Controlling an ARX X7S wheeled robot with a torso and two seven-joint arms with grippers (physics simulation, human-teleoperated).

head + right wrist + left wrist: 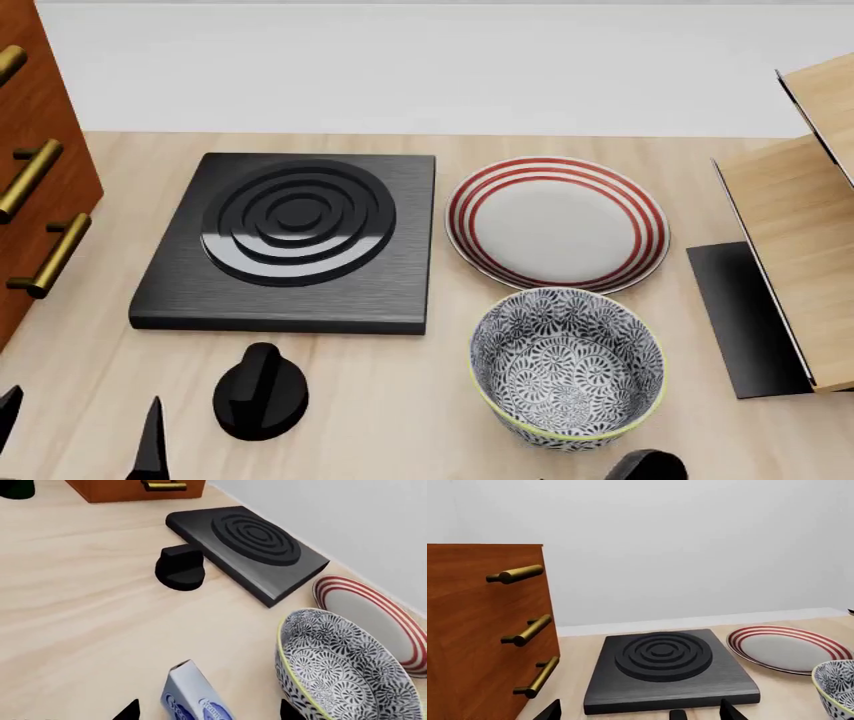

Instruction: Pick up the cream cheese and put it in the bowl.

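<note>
The cream cheese (192, 696), a pale blue-grey box with a dark blue logo, stands on the wooden table in the right wrist view. It sits between the spread fingers of my right gripper (208, 711), which is open, with a gap on each side of the box. The patterned bowl (340, 672) stands just beside it, and in the head view the bowl (567, 365) is at the front right. The head view does not show the cream cheese. My left gripper (639, 713) hangs open and empty in front of the black burner slab (664, 672).
A red-ringed white plate (557, 222) lies behind the bowl. A black knob (260, 392) stands in front of the burner slab (296, 240). A wooden drawer cabinet with brass handles (34, 190) is at the left, and a wooden rack (801, 220) is at the right.
</note>
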